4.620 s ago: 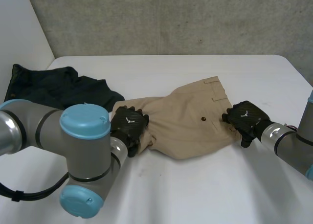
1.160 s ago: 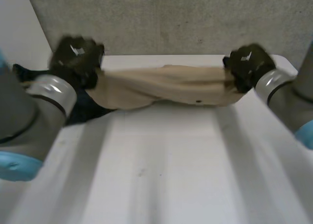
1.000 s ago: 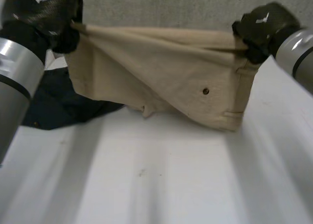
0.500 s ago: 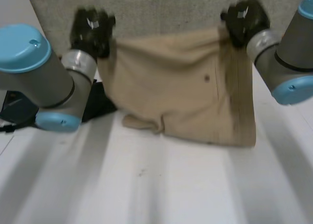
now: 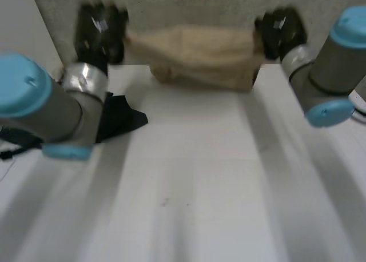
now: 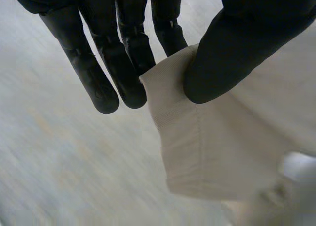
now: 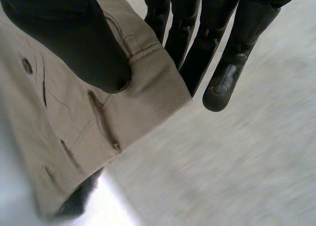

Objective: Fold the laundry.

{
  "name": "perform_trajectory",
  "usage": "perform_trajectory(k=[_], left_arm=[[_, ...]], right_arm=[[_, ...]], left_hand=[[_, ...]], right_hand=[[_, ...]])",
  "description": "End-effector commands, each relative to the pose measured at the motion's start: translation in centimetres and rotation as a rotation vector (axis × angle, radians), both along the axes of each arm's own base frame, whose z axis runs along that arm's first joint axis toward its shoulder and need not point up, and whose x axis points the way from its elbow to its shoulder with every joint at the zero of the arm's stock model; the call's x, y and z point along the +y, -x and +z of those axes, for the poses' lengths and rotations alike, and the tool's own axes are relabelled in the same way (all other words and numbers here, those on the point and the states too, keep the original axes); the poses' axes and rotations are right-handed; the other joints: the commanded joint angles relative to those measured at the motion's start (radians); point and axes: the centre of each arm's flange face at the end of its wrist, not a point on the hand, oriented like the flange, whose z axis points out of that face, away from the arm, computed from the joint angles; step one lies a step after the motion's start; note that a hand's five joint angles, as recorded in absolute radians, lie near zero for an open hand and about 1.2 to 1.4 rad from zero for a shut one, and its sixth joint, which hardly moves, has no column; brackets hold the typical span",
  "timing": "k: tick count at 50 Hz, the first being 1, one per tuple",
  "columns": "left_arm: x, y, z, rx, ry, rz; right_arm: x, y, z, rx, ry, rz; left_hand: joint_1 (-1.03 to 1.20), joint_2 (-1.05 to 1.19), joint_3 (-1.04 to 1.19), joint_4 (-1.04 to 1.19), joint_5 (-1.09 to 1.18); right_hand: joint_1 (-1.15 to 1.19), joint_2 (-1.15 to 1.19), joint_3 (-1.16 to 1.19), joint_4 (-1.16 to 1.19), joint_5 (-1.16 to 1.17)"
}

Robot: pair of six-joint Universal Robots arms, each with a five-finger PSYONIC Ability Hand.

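Tan shorts hang stretched between my two hands, high above the far part of the white table. My left hand pinches one end of the shorts between thumb and straight fingers. My right hand pinches the waistband corner of the shorts between its thumb and fingers. The cloth sags a little in the middle and clears the table.
A dark navy garment lies on the table at the left, partly behind my left arm. A grey concrete wall rises behind the table's far edge. The shaded inside of the shorts peeks out below in the right wrist view.
Both hands have swung the shorts away toward the far edge. The cloth that hung down broadly half a second ago now bunches into a narrow band between the hands.
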Motion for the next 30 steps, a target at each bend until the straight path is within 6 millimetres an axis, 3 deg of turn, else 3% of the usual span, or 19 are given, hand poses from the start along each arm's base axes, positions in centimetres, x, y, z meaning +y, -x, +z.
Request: perform_trajectory(k=[1,6,11,12,15,19,24,30], left_arm=[[4.1,1.2,-9.9,-0.209,-0.383,-0.044],[6.3,-0.1,-11.4,-0.294,-0.534,0.000],[8.7,-1.8,-9.8,-0.326,-0.581,0.023],[9.8,-2.3,-9.3,-0.337,-0.591,0.020],[11.7,-3.0,-8.2,-0.351,-0.601,0.006],[15.9,-3.7,-7.0,-0.403,-0.642,-0.047],[21.4,-4.7,-7.9,-0.536,-0.786,-0.132],[25.9,-4.9,-8.5,-0.646,-0.863,-0.233]], right_arm=[[1.2,0.2,-9.1,0.208,-0.240,0.007],[3.2,1.3,-9.3,0.274,-0.361,0.004],[6.7,2.8,-7.2,0.309,-0.471,0.011],[8.1,3.3,-6.8,0.321,-0.499,0.018],[9.9,3.9,-6.4,0.342,-0.521,0.029],[12.4,4.8,-5.6,0.384,-0.535,0.037],[16.8,6.9,-5.8,0.580,-0.586,0.077],[21.2,9.9,-7.0,0.778,-0.758,0.150]], left_hand=[[0.287,0.199,0.203,0.195,0.235],[0.287,0.199,0.203,0.195,0.235],[0.287,0.199,0.203,0.195,0.235],[0.287,0.199,0.203,0.195,0.235],[0.287,0.199,0.203,0.195,0.235],[0.287,0.199,0.203,0.195,0.235],[0.287,0.199,0.203,0.195,0.235],[0.287,0.199,0.203,0.195,0.235]], right_hand=[[0.794,0.235,0.228,0.206,0.232],[0.794,0.235,0.228,0.206,0.232],[0.794,0.235,0.228,0.206,0.232],[0.794,0.235,0.228,0.206,0.232],[0.794,0.235,0.228,0.206,0.232],[0.794,0.235,0.228,0.206,0.232],[0.794,0.235,0.228,0.206,0.232],[0.794,0.235,0.228,0.206,0.232]])
